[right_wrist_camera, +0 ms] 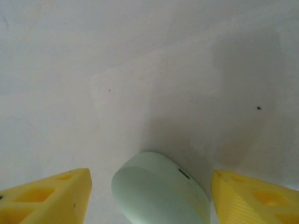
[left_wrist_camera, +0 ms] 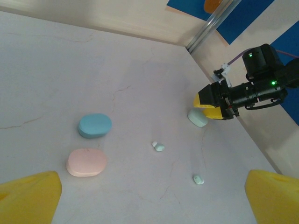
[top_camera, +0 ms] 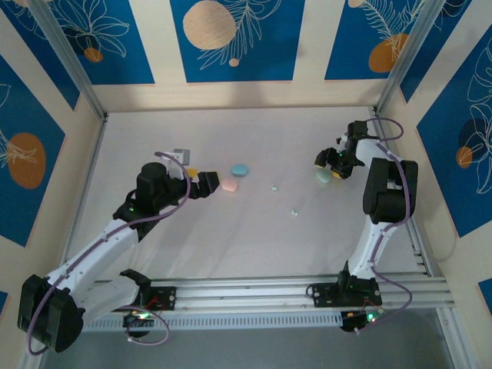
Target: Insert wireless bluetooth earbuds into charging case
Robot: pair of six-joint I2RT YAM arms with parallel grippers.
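Think of the table [top_camera: 231, 254] from above as a clock, with 12 at the far wall.

Two tiny pale earbuds lie on the bare table near the middle. The first earbud [top_camera: 274, 187] is close to the centre. The second earbud [top_camera: 294, 212] lies near it, at its 4 o'clock. They do not touch each other, and neither one is inside a case.

The mint case [top_camera: 324, 175] lies at about 3 o'clock from the first earbud, near the right side of the table. The right gripper [top_camera: 329, 167] is down at this case. In the right wrist view, the case sits between its two yellow fingers [right_wrist_camera: 46, 198]. Bare table shows between the case and one finger. The other finger is very near the case's edge. So the fingers stand apart around the case and do not squeeze it.

The pink case [top_camera: 231, 185] lies at 9 o'clock from the first earbud. The blue case [top_camera: 241, 169] lies just beside the pink one, at its 1 o'clock. Both look closed.

The left gripper [top_camera: 209, 184] is just beside the pink case, at its 9 o'clock. Its fingers are spread wide and there is nothing between them.
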